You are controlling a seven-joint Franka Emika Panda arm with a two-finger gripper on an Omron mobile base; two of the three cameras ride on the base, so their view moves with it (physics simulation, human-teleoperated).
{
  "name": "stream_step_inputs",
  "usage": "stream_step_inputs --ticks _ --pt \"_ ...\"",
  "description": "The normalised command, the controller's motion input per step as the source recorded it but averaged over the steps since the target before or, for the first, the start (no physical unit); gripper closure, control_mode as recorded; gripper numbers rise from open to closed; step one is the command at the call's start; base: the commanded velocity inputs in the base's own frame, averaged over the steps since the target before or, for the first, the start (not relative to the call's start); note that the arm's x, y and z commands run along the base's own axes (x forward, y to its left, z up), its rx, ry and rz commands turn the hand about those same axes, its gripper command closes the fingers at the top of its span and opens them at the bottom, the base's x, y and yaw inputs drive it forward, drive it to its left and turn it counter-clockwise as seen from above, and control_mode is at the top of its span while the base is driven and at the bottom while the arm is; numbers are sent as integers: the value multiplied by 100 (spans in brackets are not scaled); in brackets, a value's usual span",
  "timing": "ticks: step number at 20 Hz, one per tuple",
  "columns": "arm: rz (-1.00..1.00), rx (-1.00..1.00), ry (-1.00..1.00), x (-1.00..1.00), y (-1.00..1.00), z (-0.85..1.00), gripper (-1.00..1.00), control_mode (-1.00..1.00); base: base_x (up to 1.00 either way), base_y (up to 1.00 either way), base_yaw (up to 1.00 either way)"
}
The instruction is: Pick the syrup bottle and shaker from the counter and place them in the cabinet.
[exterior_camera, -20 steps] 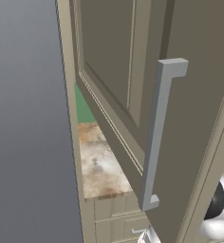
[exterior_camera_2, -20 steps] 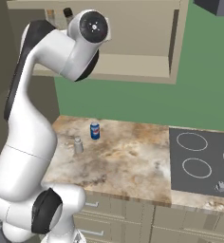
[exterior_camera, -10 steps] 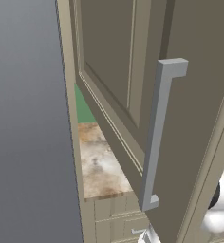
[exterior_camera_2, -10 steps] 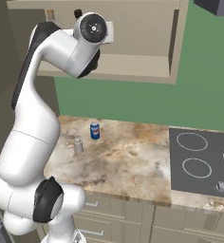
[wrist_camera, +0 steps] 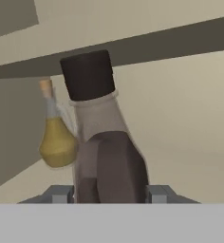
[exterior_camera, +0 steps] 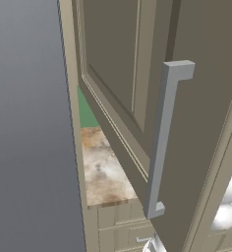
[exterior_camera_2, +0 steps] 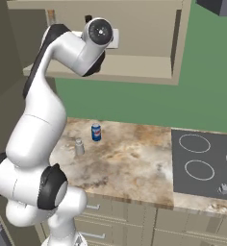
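In the hand view, the hand (wrist_camera: 111, 190) sat at the bottom centre, closed around a syrup bottle (wrist_camera: 102, 123): a translucent greyish body with sloped shoulders, a dark oval label and a squat black cap. Just beside it, at the left of the frame, stood a small round-bellied flask (wrist_camera: 56, 137) of yellow liquid with a cork stopper; whether the two touched could not be told. Plain matte beige panels of the cabinet (wrist_camera: 180, 118) lay behind them, crossed by a darker band above.

The right base view showed what the hand view did not: the white, glossy arm with dark joints rising from the lower left and reaching up into the open cabinet (exterior_camera_2: 154, 72) in the upper half of the frame, its wrist at the shelf edge. Below, the table (exterior_camera_2: 130, 163) was a flat stone-look top, mottled beige, cream and rusty brown. On it, in the left-centre of the frame, stood the small grey shaker (exterior_camera_2: 79, 147) and, near it but apart, a blue can (exterior_camera_2: 96, 132). A dark cooktop (exterior_camera_2: 207, 163) with white ring marks lay at the right, pale drawer fronts (exterior_camera_2: 120, 226) ran along the bottom, and a green wall (exterior_camera_2: 149, 105) rose behind.

The left base view gave the swung-open cabinet door (exterior_camera: 137, 98), taupe with a recessed panel, and its long grey square bar handle (exterior_camera: 164, 138) close up, with a strip of the table (exterior_camera: 105, 172) and green wall beyond it.
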Motion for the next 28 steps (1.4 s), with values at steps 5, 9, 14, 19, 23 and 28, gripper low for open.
stream_step_inputs --ticks 5,9,14,19,23,28 --pt "-5 7 3 60 0 -17 100 -100 0 0 0" --pt "-6 6 0 60 0 -15 100 -100 0 0 0" --pt "-6 2 0 61 2 -15 100 -100 0 0 0" --pt "-3 0 0 53 6 -12 100 -100 0 0 0" --pt "0 0 0 27 0 -6 100 -100 0 0 0" --pt "3 -2 -5 16 0 -23 100 -100 0 0 0"
